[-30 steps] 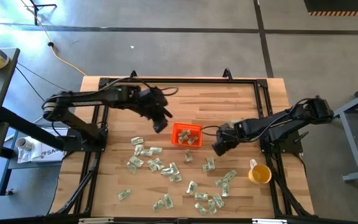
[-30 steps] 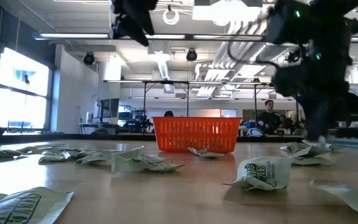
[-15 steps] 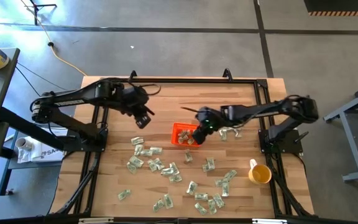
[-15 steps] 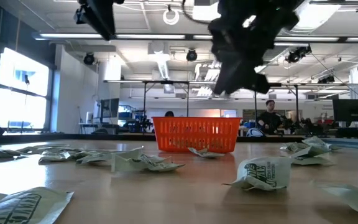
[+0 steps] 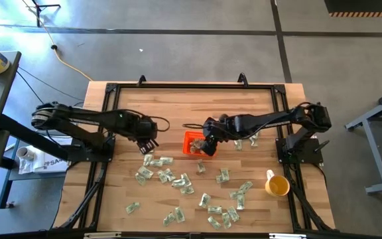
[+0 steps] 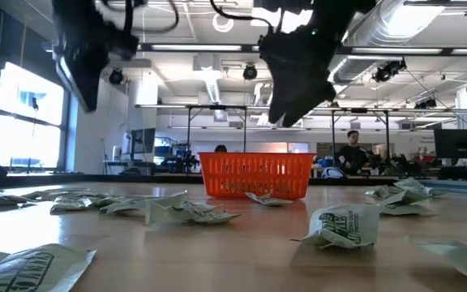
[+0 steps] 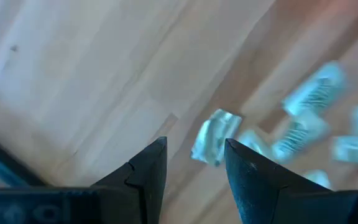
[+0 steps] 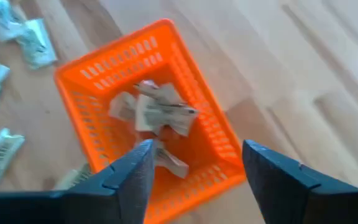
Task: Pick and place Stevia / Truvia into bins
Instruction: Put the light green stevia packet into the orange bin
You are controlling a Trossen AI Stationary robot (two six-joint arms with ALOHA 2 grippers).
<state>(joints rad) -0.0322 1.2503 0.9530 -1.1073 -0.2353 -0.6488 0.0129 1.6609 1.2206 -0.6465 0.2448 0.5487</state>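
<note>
Right now your right gripper [image 8: 194, 163] hangs over the orange bin [image 8: 96, 73], fingers spread, sachet [image 8: 160, 112] dropped inside; next, left gripper [image 7: 194, 163], parted and empty beside the bin, pinches a loose sachet [image 7: 213, 134].

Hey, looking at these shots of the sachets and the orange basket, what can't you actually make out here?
- Print on the sachets: too small in the high view, blurred in the left wrist view.
- How many sachets lie in the orange basket: they overlap in the right wrist view; the right gripper covers part of it from above.
- Basket contents in the low view: its wall hides them.
- Left gripper in the low view: only a dark silhouette.
</note>
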